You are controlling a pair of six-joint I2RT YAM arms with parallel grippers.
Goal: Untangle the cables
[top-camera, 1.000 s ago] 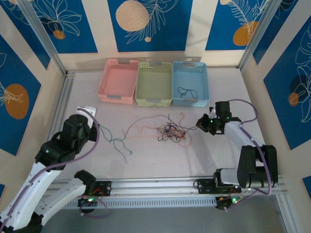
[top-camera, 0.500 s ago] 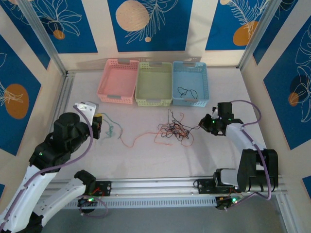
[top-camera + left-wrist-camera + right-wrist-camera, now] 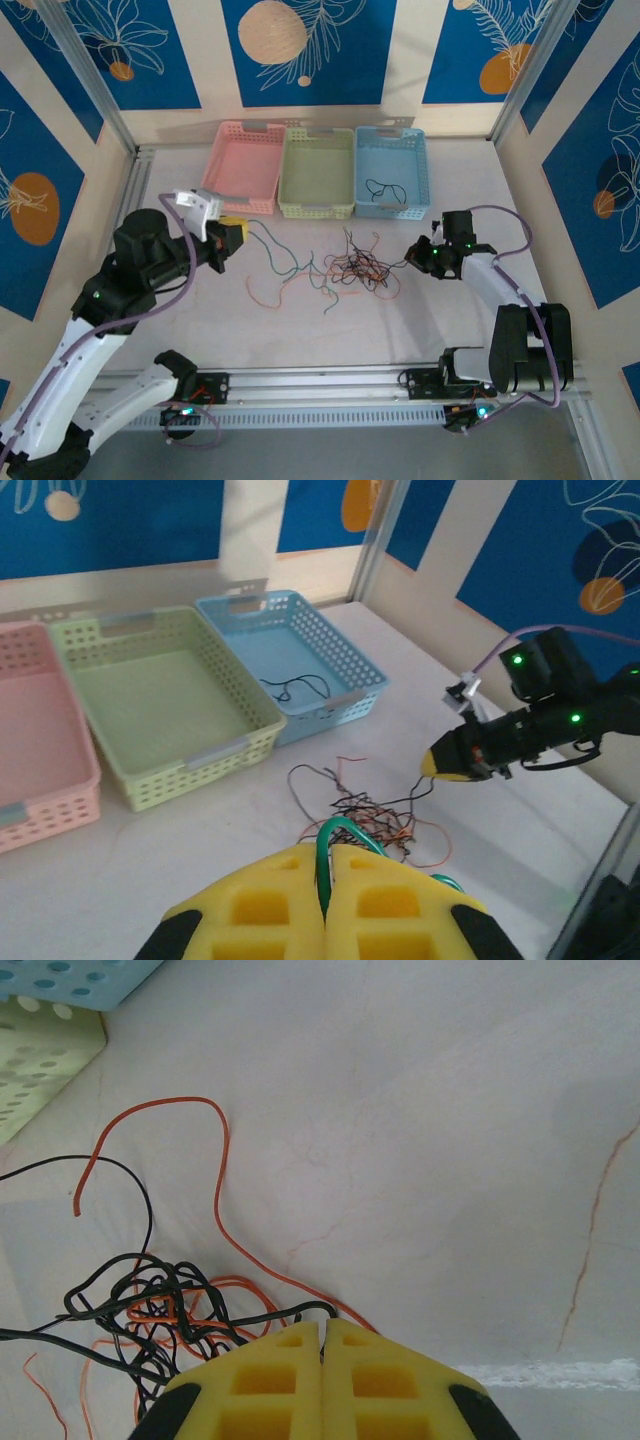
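The desk (image 3: 300,335) carries three baskets along its far side: a pink basket (image 3: 238,204), a green basket (image 3: 316,209) and a blue basket (image 3: 392,210). In the left wrist view the pink basket is cut off by the frame edge.

The cables (image 3: 358,268) lie in a knot mid-desk, in front of the green and blue baskets. Black and orange-red strands cross so densely that no single one can be followed through it. Loose ends straggle out to the left, an orange-red strand (image 3: 262,293) lying nearest the arms.

A green cable (image 3: 290,262) runs from the knot's left side to the left gripper (image 3: 228,240), whose fingers (image 3: 270,910) are pressed together on it. Their lower parts are cut off by the frame, and the cable vanishes between them.

The right gripper (image 3: 412,255) sits at the knot's right edge, closed on a black cable (image 3: 290,1312); the pinch point is hidden by its fingers.

A short cable (image 3: 385,190), also black, lies apart inside the blue basket.
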